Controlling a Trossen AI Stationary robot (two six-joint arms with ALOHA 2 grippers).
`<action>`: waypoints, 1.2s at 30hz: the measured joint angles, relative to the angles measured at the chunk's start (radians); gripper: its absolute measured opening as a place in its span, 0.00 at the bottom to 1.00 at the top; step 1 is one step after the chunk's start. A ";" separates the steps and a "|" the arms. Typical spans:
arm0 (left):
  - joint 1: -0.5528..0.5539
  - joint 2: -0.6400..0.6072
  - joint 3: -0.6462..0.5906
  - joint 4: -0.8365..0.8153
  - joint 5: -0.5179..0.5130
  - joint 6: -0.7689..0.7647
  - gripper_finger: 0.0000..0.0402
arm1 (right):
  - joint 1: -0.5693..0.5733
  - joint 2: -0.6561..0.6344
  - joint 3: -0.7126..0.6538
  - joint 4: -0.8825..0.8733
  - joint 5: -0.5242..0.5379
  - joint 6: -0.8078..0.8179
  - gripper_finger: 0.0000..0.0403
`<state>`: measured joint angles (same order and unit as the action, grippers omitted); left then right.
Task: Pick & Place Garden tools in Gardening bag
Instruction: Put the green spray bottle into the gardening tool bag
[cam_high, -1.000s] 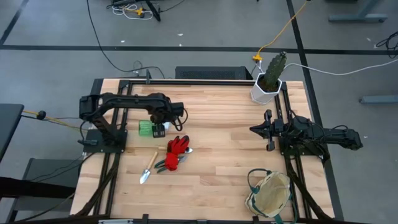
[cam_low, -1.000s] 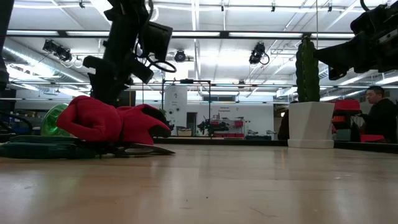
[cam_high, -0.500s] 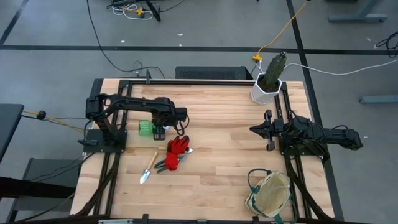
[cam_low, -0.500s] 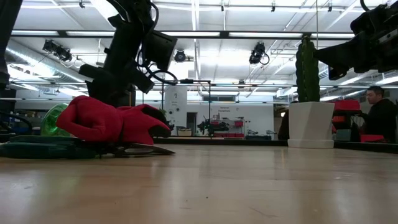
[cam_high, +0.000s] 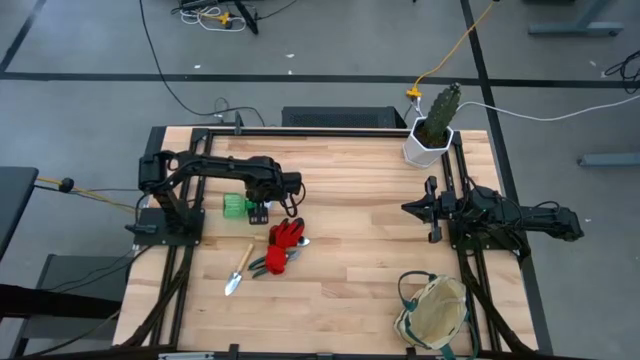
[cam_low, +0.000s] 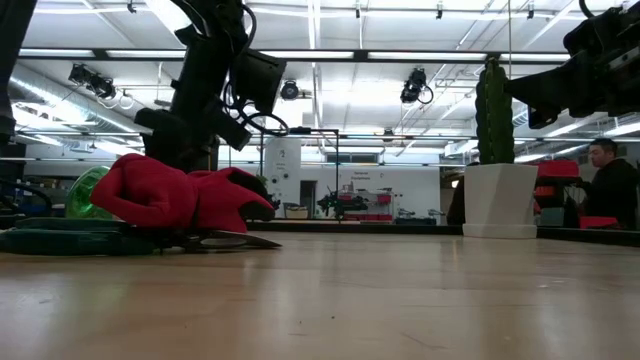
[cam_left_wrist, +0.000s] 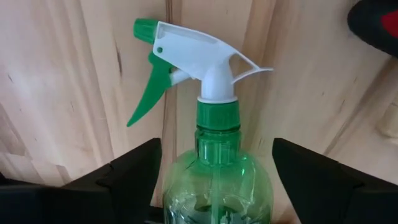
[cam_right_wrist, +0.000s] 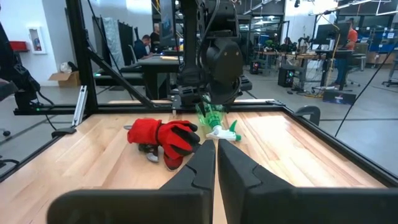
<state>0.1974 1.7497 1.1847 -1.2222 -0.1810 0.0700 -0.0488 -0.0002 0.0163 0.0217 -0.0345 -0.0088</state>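
Observation:
The green-and-white spray bottle lies on its side on the table, left of centre. My left gripper points down over it, open, with one finger on each side of the bottle's body just below the neck. Whether the fingers touch the bottle I cannot tell. The red-and-black gloves lie over the dark-handled pruners, beside the wooden-handled trowel. The beige gardening bag stands at the near right corner. My right gripper waits shut at the right side, pointing level.
A green cactus in a white pot stands at the far right corner. Bare wood lies between the tools and the bag. A dark frame rail runs round the tabletop. People sit in the room beyond the table.
My left gripper has come down a little over the spray bottle and shifted slightly toward the gloves, then kept still. The bottle and the other tools have not moved.

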 joint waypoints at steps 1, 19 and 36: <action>0.000 0.009 0.000 -0.009 0.001 0.000 0.81 | 0.000 0.000 0.000 0.000 0.000 0.000 0.06; -0.013 0.098 0.000 -0.021 0.028 -0.006 0.82 | 0.000 0.000 0.000 0.000 0.000 0.000 0.06; -0.028 0.105 -0.098 0.047 0.028 -0.034 0.82 | 0.000 0.000 0.000 0.000 0.000 0.000 0.06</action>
<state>0.1696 1.8545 1.0868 -1.1750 -0.1530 0.0364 -0.0490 -0.0002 0.0166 0.0216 -0.0345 -0.0086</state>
